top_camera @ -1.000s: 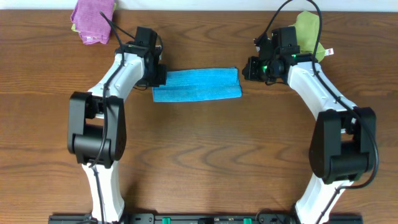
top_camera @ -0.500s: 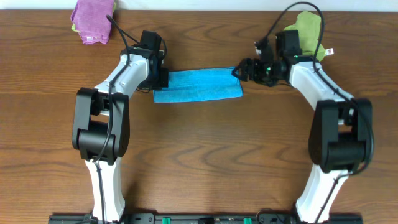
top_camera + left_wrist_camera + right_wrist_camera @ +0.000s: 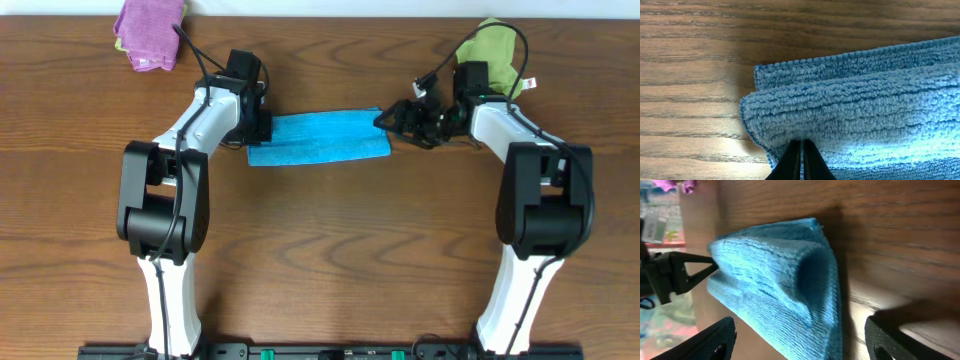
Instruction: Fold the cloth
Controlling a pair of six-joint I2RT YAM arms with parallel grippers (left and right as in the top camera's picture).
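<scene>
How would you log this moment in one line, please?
cloth: folded strip on table | left gripper: shut, tips at its left end | right gripper: open, astride its right end

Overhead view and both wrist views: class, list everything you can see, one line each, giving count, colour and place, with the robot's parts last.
table: one, brown wood, under everything.
the cloth: one, sky blue, folded strip, middle, towards the far edge.
purple cloth: one, purple, far left corner.
yellow-green cloth: one, yellow-green, far right edge.
left arm: one, white and black, left side.
right arm: one, white and black, right side.
left gripper: one, black, shut, at the cloth's left end.
right gripper: one, black, open, fingers astride the cloth's right end.
</scene>
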